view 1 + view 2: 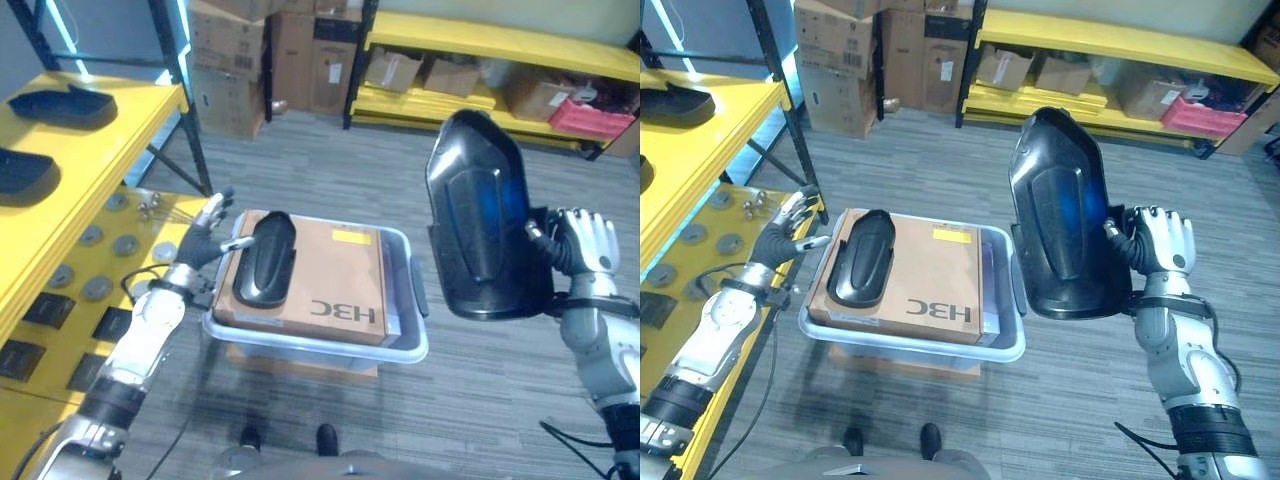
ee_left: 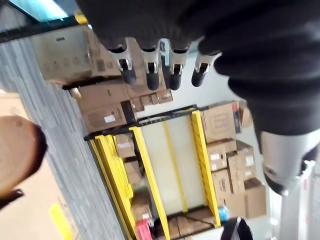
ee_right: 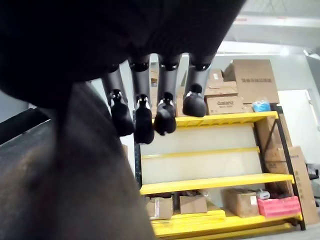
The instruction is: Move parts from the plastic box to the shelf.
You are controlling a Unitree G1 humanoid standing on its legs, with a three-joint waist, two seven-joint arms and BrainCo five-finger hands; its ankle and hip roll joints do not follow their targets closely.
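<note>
A large glossy black moulded plastic part (image 1: 1065, 225), shield-shaped with a raised centre, is held upright in the air by the robot's right hand (image 1: 1160, 245), whose fingers curl round the part's right edge. It hangs just past the right rim of the pale grey plastic box (image 1: 1010, 345), above the grey floor.

A second, smaller black oval plastic part (image 1: 860, 258) lies flat on a closed brown cardboard carton (image 1: 940, 285) that sits in the box, near the carton's left edge. The box itself rests on a low cardboard carton on the floor.

The left hand (image 1: 790, 232) hovers at the left rim of the box, beside the smaller part, its fingers spread loosely and grasping nothing; in the left wrist view its fingers (image 2: 150, 70) point straight out into open air.

To the left stands a yellow metal shelf (image 1: 110, 125) with dark uprights. Two more black parts (image 1: 60, 105) rest on its upper level, towards the left edge. Its lower level holds round grey discs and flat black squares.

Across the floor, another yellow rack (image 1: 1120, 40) carries brown cardboard boxes and a red tray.
</note>
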